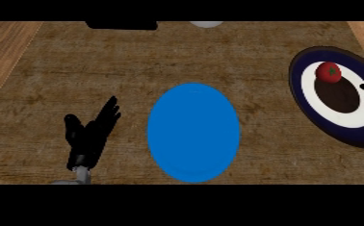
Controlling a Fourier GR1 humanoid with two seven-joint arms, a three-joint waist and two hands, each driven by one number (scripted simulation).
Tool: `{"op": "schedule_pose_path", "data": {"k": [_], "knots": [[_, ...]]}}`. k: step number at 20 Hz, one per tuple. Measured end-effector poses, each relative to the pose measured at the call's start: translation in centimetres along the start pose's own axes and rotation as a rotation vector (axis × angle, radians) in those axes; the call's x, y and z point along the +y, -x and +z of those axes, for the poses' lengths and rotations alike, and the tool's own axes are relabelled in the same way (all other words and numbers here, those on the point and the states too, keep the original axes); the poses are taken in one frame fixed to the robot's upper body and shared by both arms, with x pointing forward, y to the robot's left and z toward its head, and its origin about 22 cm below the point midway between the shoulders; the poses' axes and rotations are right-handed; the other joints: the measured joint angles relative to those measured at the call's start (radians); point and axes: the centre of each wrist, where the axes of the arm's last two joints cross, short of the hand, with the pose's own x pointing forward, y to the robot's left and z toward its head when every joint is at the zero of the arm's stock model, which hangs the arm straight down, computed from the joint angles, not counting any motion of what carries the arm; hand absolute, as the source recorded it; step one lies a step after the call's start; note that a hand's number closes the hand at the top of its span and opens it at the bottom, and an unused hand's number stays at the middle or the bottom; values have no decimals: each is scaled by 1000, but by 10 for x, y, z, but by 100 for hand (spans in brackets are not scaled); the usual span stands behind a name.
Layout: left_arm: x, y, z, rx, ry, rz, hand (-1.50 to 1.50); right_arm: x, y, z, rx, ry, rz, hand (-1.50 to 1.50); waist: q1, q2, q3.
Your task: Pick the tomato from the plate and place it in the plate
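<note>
- Tomato (328, 71) sits on dark ringed plate (305, 69) at right edge, untouched.
- Blue plate (193, 131) (the target, by my read) mid-tabletop (107, 61), bare.
- Left hand (89, 133) rests released, fingers up; right hand unseen.
- Pick and place both remain.

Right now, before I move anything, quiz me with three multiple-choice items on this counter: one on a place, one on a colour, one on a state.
1. Where is the tomato?
A. On the dark-rimmed plate at the right
B. On the centre plate
C. In a hand

2. What colour is the centre plate?
A. Red
B. Blue
C. White

3. How is the left hand?
A. Curled round the tomato
B. Pressing on the centre plate
C. Open, fingers up, holding nothing

Answers:
1 A, the tomato sits on the upper part of that plate.
2 B, it is plain blue throughout.
3 C, it rests apart at lower left, fingers straight.
</note>
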Motion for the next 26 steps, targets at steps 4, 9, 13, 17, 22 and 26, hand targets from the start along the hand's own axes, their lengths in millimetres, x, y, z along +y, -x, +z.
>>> {"op": "schedule_pose_path", "data": {"k": [4, 9, 13, 17, 22, 26], "knots": [[1, 2, -2, -9, -9, 2, 0, -31, 6, 13, 14, -54, -84, -150, -10, -2, 0], [4, 2, -1, -4, -20, 8, 0, -75, 11, 35, 47, -144, -97, -150, -19, -5, 0], [5, 4, -2, 0, -24, 8, 0, -95, 16, 54, 87, -191, -57, -150, -25, -9, 0], [10, 5, 1, -5, -31, 7, 0, -116, 19, 72, 105, -215, 20, -150, -27, -10, 0], [7, 5, -3, -7, -35, 4, 0, -126, 25, 90, 122, -237, 77, -150, -31, -13, 0], [10, 4, -2, 2, -33, 9, 0, -136, 28, 104, 138, -250, 114, -150, -33, -13, -1]]}}
